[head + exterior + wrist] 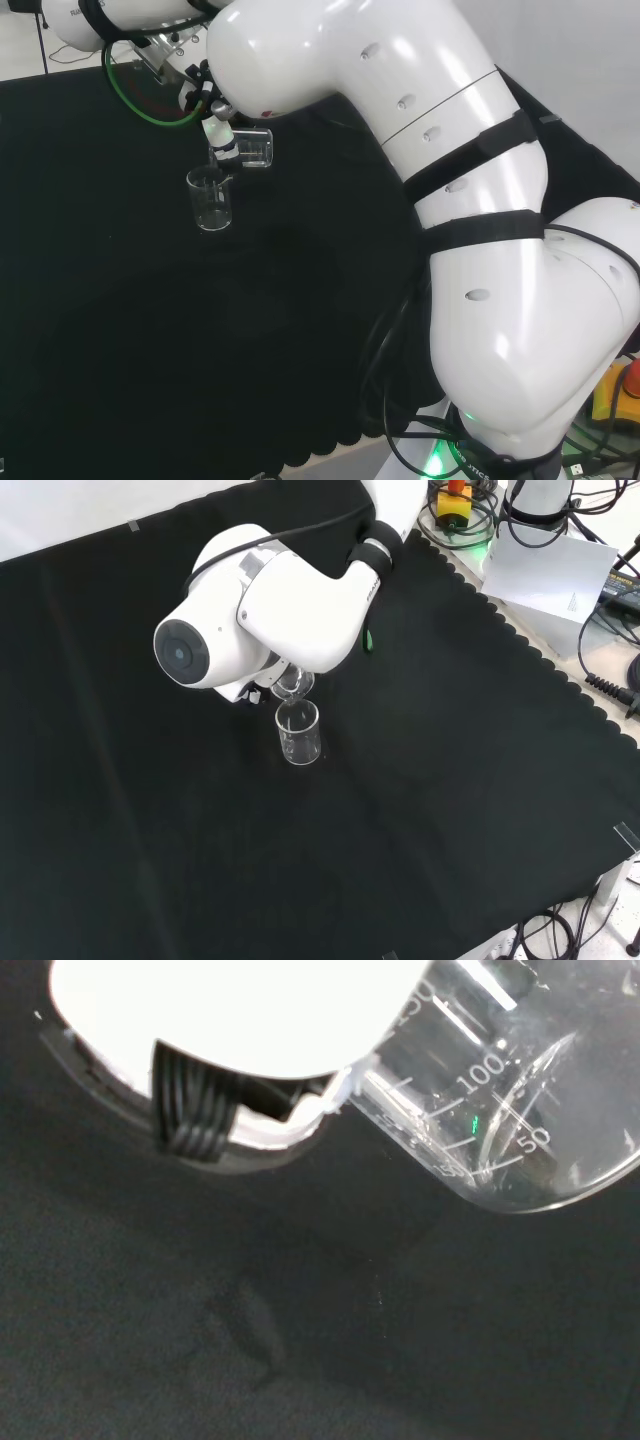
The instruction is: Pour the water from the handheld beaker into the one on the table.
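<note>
Head view: we see the hand (222,140) pinching a tipped beaker (253,148), at 1 o'clock from the table beaker (211,199). Front view: our arm link (262,608) covers the hand; the tipped beaker's rim (293,684) sits above the table beaker.

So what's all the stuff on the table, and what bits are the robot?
Beaker on the cloth: one, clear glass, upright near the middle of the cloth in the front view.
Held beaker: one, clear glass, tipped on its side just above the standing one, mouth toward it.
Black cloth: one, covers the bench.
Green cable: one, loops behind the hand in the head view.
White sheet: one, off the cloth's top right edge in the front view.
Hand: one, black and white, fingers round the held beaker.
Arm: one, white.
</note>
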`<state>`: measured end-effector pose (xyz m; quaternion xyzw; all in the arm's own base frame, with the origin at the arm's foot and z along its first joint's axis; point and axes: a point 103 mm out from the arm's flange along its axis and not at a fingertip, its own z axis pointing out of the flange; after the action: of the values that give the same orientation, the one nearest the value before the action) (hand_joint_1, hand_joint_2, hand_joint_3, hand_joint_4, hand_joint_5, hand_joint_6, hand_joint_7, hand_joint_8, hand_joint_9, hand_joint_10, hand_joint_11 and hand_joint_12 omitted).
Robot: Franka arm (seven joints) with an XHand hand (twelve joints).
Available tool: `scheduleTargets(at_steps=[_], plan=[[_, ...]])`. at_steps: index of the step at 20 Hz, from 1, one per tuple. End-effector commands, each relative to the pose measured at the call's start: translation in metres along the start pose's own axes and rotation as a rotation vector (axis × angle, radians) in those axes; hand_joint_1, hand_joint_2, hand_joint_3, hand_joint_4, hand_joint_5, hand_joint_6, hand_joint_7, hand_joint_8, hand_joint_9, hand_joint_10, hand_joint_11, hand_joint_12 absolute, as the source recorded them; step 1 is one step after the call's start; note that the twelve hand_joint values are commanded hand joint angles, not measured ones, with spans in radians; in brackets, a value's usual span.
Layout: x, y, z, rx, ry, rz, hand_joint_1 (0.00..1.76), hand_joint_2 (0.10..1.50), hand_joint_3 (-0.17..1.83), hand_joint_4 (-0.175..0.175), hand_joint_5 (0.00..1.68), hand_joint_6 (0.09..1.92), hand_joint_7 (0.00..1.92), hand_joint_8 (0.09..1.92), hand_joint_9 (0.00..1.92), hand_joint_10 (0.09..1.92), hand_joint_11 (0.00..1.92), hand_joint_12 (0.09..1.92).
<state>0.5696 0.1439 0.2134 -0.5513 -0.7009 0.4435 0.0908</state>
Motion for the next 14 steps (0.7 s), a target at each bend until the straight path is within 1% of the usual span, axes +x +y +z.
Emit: scheduleTargets(at_steps=[1,9,12,14], plan=[[0.0016,-0.0001,0.0011,0.023,-0.011,0.006,1.43,0.52,1.08,-0.175,0.99,1.23,1.08,1.27,1.22,1.15,0.92,1.11],[0.0056,-0.0001,0.0021,0.043,-0.021,0.010,1.43,0.52,1.08,-0.175,0.99,1.23,1.07,1.27,1.22,1.15,0.92,1.11],[0.0092,-0.0022,0.0005,0.044,-0.031,0.022,1.43,0.52,1.08,-0.175,0.99,1.23,1.07,1.27,1.22,1.15,0.92,1.11],[0.0091,-0.0025,-0.0001,0.045,-0.031,0.020,1.43,0.52,1.08,-0.175,0.99,1.23,1.07,1.27,1.22,1.15,0.92,1.11]])
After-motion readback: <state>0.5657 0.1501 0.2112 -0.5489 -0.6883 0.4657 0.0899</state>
